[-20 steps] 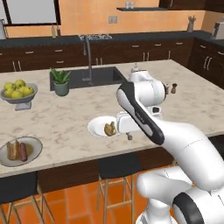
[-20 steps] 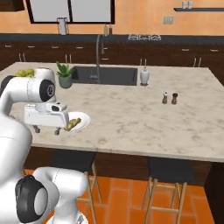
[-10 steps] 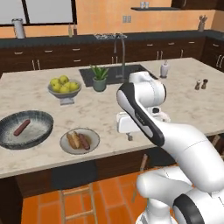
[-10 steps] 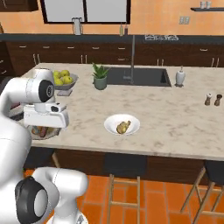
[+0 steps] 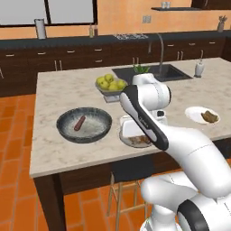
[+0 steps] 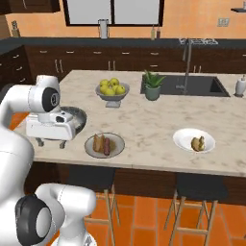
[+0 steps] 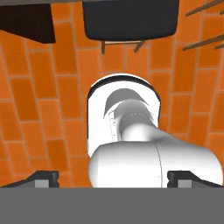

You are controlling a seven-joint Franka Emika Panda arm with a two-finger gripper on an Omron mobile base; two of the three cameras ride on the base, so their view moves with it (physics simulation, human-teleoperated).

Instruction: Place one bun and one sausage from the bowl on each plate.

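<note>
Your gripper (image 7: 112, 179) is wide open and holds nothing. In the hand view its two dark tips sit far apart at the bottom, and it looks down past the table edge at the orange brick floor (image 7: 39, 109) and a dark stool (image 7: 131, 19).

In the right base view the white hand (image 6: 50, 129) hangs at the front edge of the table (image 6: 153, 120), over its near corner. Just beside the hand, toward the sink, is the grey plate (image 6: 104, 145). It has a bun (image 6: 99, 142) and a sausage (image 6: 107, 146) lying side by side.

Right behind the hand is the big dark bowl (image 5: 84, 124). One sausage (image 5: 80, 122) lies inside it on the pale bottom.

Farther back from the gripper stands the fruit bowl (image 6: 112, 91) with yellow-green fruit. A small plant (image 6: 153, 88) stands past that, next to the sink (image 6: 190, 86).

Well away from the gripper, along the front of the table, is the white plate (image 6: 193, 140). It has one brown piece of food (image 6: 197, 143) on it. You cannot tell from here if that is a bun or a sausage.
</note>
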